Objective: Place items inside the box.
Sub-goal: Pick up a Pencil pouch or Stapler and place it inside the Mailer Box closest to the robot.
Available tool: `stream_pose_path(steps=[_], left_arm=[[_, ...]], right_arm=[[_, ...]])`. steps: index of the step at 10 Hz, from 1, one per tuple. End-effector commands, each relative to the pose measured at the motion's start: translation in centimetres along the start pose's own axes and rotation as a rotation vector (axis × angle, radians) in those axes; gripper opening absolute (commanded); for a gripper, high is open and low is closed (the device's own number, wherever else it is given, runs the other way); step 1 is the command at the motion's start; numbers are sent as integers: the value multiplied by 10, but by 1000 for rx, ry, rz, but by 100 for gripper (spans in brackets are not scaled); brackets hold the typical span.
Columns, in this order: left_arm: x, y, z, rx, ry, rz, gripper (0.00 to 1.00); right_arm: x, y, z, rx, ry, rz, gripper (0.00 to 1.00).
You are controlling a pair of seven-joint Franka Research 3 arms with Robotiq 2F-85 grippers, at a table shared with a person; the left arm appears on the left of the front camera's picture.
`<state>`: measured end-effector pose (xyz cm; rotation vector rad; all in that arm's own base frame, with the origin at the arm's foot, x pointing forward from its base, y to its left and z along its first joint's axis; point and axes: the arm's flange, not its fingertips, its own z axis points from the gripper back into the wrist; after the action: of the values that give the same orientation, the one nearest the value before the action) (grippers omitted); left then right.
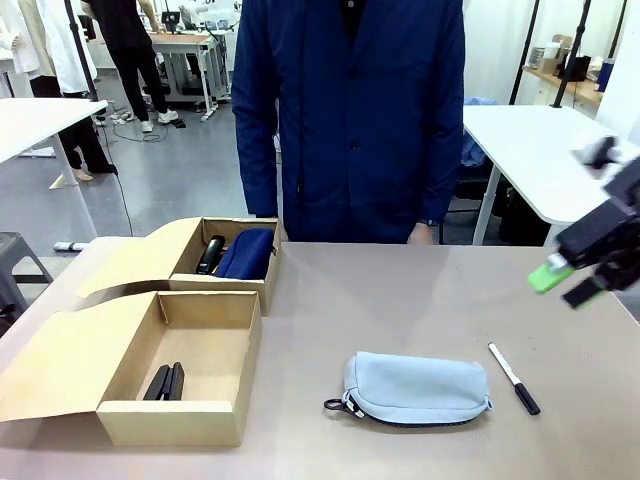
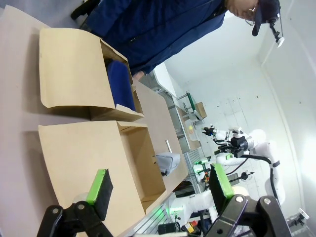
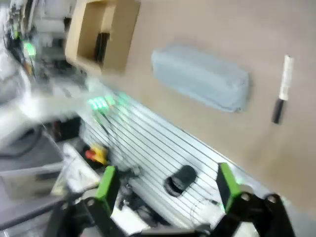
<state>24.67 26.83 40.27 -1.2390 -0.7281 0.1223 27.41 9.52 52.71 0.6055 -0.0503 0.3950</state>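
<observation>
Both spread empty, our left gripper [image 2: 159,183] and right gripper [image 3: 167,181] hovered while we judged the soft grey pouch [image 1: 418,388] best pinched mid-body.

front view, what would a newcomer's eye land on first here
The grey pouch lies near the middle of the table, with a pen just to its right. At the left stands an open box with a black stapler in it, and a person in a blue coat stands at the far side. The right claw hangs open and blurred at the right edge.
</observation>
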Motion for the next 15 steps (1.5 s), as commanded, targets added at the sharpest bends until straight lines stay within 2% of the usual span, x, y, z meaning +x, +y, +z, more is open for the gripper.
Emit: stream_pose_path(steps=[1, 3, 4, 5, 7, 8, 9, 10, 12, 13, 14, 15], left_arm=[[1, -1, -1, -22, -17, -25, 100], [1, -1, -1, -22, -17, -25, 100], [1, -1, -1, -22, -17, -25, 100], [1, -1, -1, -22, -17, -25, 100], [1, -1, -1, -22, -17, -25, 100], [1, -1, -1, -22, -17, -25, 100], [1, -1, -1, -22, -17, -25, 100], [1, -1, -1, -22, -17, -25, 100], [1, -1, -1, -22, -17, -25, 100], [1, -1, -1, -22, -17, -25, 100], [1, -1, -1, -22, -17, -25, 100], [1, -1, -1, -22, -17, -25, 100]], right_arm=[[25, 10, -25, -100, 56, 139, 100], [36, 66, -87, -336, 39, 43, 100], [38, 85, -119, -462, -24, -52, 100], [39, 90, -141, -525, -26, -135, 100], [44, 69, -161, -577, -11, -292, 100], [45, 51, -154, -564, -20, -388, 100], [43, 40, -137, -509, -70, -429, 100], [35, 66, -164, -586, -40, -273, 100], [35, 66, -164, -586, -40, -273, 100], [40, 51, -157, -565, -30, -334, 100], [40, 56, -162, -546, 3, -136, 100], [40, 46, -147, -473, -14, -75, 100]])
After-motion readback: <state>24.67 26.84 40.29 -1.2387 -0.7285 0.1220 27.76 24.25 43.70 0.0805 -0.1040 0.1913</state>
